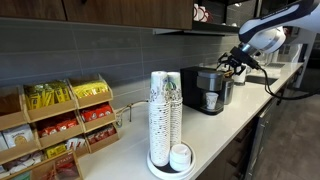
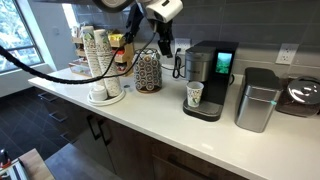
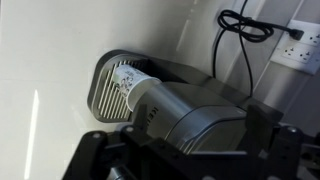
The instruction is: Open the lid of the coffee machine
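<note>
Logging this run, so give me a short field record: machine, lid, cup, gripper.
coffee machine: black and silver, on the white counter
lid: looks shut, not yet opened
paper cup: standing in the dispensing bay
gripper: hangs beside the machine, apart from it; fingers fully open
cup stacks: farther along the counter
</note>
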Controlling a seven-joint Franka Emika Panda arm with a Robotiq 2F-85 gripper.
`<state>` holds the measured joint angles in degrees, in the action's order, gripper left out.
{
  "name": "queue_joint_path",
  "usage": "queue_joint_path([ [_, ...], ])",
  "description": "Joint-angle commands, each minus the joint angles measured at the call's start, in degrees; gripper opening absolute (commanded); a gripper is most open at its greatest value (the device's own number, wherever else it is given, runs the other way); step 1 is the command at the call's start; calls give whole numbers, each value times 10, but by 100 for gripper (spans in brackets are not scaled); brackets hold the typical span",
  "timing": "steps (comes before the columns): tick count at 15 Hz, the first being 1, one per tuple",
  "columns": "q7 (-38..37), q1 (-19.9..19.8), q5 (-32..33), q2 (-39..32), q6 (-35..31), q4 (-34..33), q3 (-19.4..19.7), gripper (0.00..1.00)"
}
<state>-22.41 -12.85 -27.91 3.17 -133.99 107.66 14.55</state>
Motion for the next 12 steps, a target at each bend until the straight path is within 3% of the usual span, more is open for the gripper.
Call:
queue_joint_path([
  [1,31,-5,-69,-33,-44,-21,6,100],
  [12,96,-21,-204,-97,-126,-57,-2,100],
])
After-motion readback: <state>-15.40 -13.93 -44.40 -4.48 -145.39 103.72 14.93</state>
